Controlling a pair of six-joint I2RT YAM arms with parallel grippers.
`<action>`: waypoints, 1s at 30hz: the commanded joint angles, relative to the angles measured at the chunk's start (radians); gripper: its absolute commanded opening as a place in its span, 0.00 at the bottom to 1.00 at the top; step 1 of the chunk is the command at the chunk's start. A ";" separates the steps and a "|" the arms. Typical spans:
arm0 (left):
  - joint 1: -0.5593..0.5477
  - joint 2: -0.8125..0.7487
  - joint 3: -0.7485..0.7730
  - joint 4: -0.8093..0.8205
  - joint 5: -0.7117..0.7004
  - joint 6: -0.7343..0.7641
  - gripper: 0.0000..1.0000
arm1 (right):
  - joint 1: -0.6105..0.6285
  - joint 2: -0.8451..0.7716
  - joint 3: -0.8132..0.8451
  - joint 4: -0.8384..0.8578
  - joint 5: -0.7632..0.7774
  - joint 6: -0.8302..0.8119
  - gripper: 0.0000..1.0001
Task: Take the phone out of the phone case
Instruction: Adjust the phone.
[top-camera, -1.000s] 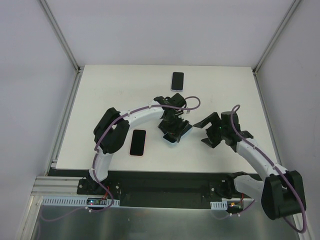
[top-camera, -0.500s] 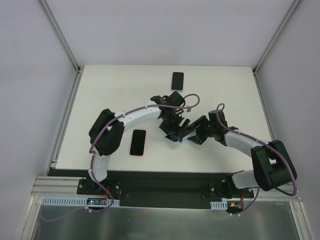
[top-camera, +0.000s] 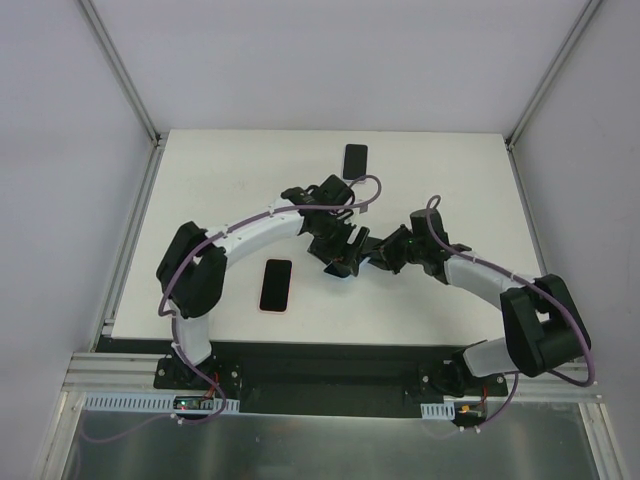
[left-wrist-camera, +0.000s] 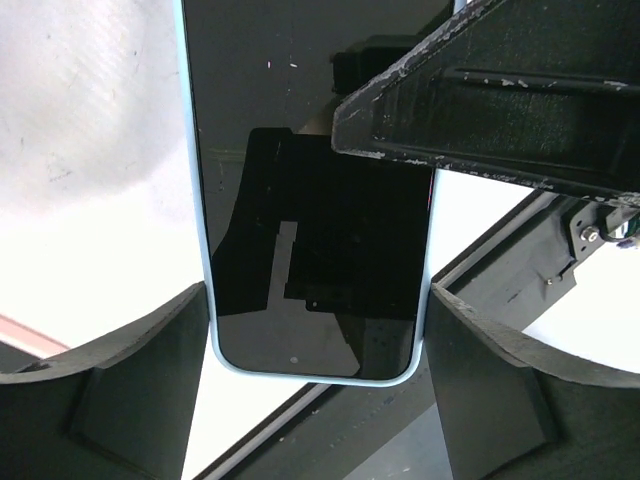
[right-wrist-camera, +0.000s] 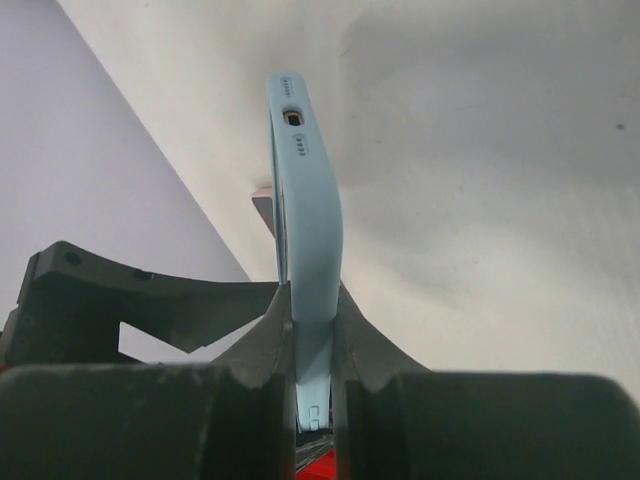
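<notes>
**Two grips on one cased phone: nothing is free to come apart**

The phone (left-wrist-camera: 300, 150) sits fully in its light blue phone case (right-wrist-camera: 315, 230). It is held on edge in the middle of the table (top-camera: 220, 200), where the two arms meet. The left gripper (left-wrist-camera: 318, 340) grasps it across its width, one finger against each long side of the case. The right gripper (right-wrist-camera: 312, 330) is clenched on the same object through its thickness, one finger on the screen and one on the back.

The main risk, as I judge it, is that the right pinch presses the phone into the case rather than out of it. A pull from here would drag both together and work against the left hold. Either the case slides out of the left fingers or the right pad skids on the glass. If both let go, the phone drops onto the table.

The soft case may also flex and roll over one corner, so the phone pops out suddenly with nothing gripping it.

The two wrists are crowded close, so a twist to peel the rim could knock them together. The right arm's looped cable lies close to both.

A pink-cased phone (top-camera: 276, 285) lies near and left of the grippers, and a dark phone (top-camera: 355, 160) lies far. Both are well apart from the grip.
</notes>
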 joint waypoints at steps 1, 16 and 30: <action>0.002 -0.189 -0.027 0.025 0.062 -0.002 0.80 | 0.005 -0.054 0.056 -0.057 0.025 -0.089 0.01; 0.281 -0.454 -0.182 0.114 0.356 -0.078 0.89 | 0.004 -0.213 0.211 -0.206 -0.256 -0.610 0.01; 0.281 -0.527 -0.501 0.744 0.694 -0.404 0.90 | 0.004 -0.379 0.218 -0.181 -0.380 -0.695 0.01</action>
